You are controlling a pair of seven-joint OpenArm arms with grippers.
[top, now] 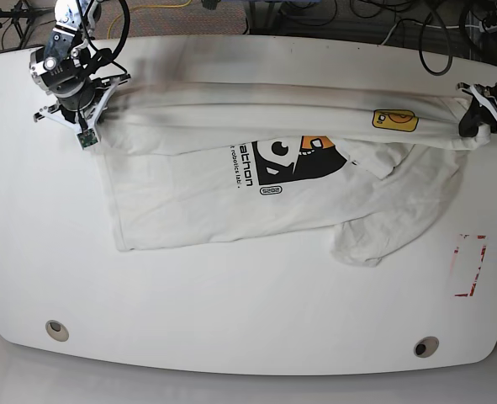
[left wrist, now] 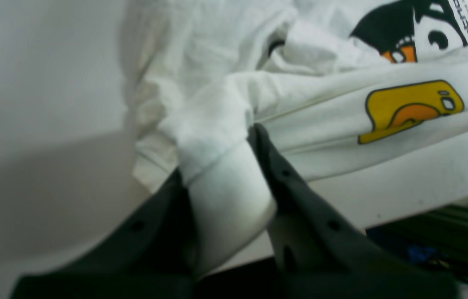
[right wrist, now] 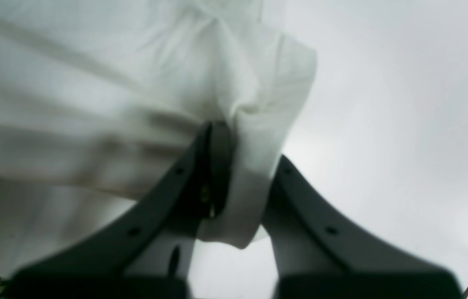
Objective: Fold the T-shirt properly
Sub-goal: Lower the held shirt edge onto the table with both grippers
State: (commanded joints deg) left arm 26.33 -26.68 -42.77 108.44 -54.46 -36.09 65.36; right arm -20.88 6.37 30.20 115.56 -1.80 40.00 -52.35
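Observation:
The off-white T-shirt (top: 189,210) lies on the white table (top: 231,295), its black and orange print facing up. Its far edge is lifted and stretched in a band between both grippers. The yellow logo patch (top: 394,120) sits on that band near the right end and also shows in the left wrist view (left wrist: 414,109). My left gripper (top: 475,126) at the base view's right is shut on a bunched fold of the shirt (left wrist: 217,151). My right gripper (top: 84,108) at the far left is shut on the shirt's other end (right wrist: 250,143). A sleeve (top: 374,240) hangs crumpled at lower right.
A red-outlined rectangle (top: 469,265) is marked on the table at the right. Two round holes (top: 56,329) (top: 425,346) lie near the front edge. Cables (top: 399,17) run behind the table's far edge.

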